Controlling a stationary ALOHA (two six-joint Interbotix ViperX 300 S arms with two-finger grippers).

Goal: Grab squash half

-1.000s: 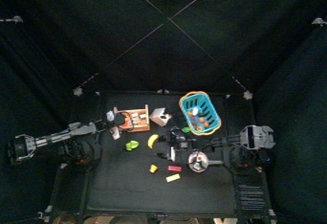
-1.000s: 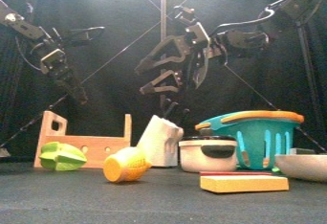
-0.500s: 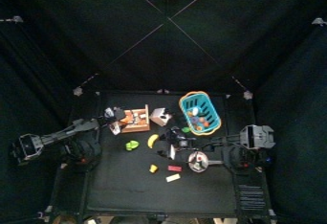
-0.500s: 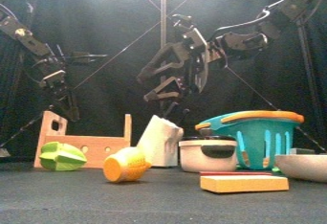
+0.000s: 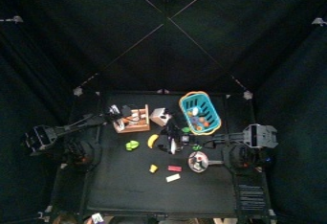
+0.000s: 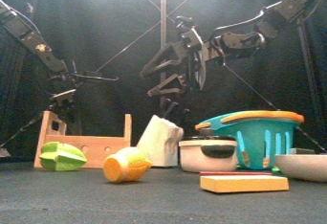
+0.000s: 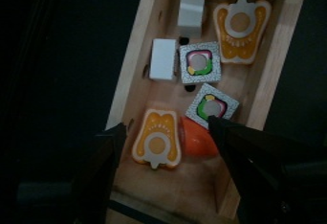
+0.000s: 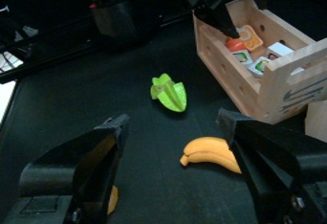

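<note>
Black table (image 5: 128, 175) holds crate (image 5: 134, 121), basket (image 5: 201, 112), banana (image 8: 212, 153).

I see a wooden crate (image 8: 259, 54) on the desk (image 5: 128, 180), a banana (image 8: 212, 154) near it, a green star-shaped piece (image 8: 169, 91), a teal basket (image 6: 251, 132)

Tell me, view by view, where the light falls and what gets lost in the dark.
Top view: light pools on the table's middle, the teal basket bright, the curtains black. Front view: backlit from behind, both arms dark shapes, the yellow block well lit. Left wrist view: the wooden crate is lit, its squash halves clear, the left gripper a dark silhouette. Right wrist view: the banana is clear, edges dim.
</note>
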